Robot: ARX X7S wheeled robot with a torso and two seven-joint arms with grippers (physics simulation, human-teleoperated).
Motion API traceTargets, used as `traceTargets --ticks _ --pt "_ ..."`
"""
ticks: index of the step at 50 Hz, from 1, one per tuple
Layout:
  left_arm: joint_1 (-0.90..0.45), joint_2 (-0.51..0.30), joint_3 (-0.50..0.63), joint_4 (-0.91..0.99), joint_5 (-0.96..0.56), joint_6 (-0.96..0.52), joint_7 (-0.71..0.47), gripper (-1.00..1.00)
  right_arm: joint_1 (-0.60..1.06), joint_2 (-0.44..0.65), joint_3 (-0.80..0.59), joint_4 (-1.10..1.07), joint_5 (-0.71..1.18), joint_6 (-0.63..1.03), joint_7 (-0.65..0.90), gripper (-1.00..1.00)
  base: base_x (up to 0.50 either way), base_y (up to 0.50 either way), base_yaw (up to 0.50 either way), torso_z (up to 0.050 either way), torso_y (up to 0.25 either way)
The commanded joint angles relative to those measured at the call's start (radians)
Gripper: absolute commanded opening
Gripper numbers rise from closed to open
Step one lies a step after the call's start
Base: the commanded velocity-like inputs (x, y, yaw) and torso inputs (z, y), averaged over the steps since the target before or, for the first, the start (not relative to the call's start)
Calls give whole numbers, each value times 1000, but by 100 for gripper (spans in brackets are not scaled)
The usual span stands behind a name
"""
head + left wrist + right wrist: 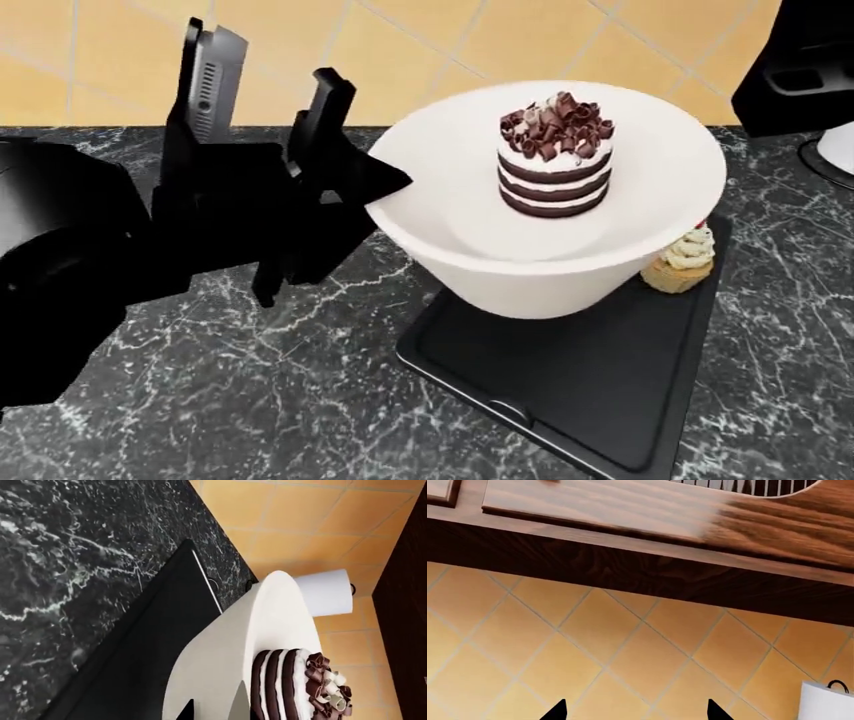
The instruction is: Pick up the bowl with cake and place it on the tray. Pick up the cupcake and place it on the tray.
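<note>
The white bowl (561,250) holds the striped layer cake (554,160) and sits over the far end of the black tray (574,400); I cannot tell whether it rests on the tray. My left gripper (380,185) is shut on the bowl's left rim. In the left wrist view the bowl (227,650), the cake (293,685) and the tray (133,655) fill the frame by the gripper (213,712). The cupcake (683,260) stands on the tray at the bowl's right, partly hidden. My right gripper (635,711) is open, empty and faces the tiled wall.
The black marble counter (267,400) runs up to an orange tiled wall (441,40). A white cylinder (327,592) stands at the back, also seen in the right wrist view (827,702). A black shape (801,70) is at the top right. A wooden cabinet (627,510) hangs overhead.
</note>
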Motion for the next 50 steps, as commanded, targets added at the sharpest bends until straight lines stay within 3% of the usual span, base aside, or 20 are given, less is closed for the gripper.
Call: traceTargets --ticks 1,16,50 --pt "52 10 -32 -10 52 -21 138 -100 -7 1 2 0 -3 -2 -3 100 0 0 0 0 0" --pt "125 19 18 -21 131 -55 195 -100 -5 -1 2 -1 -2 0 -2 100 0 0 0 1 1" --pt "151 55 67 -113 184 -73 227 -100 -5 -3 3 -2 0 0 -1 100 0 0 0 1 1"
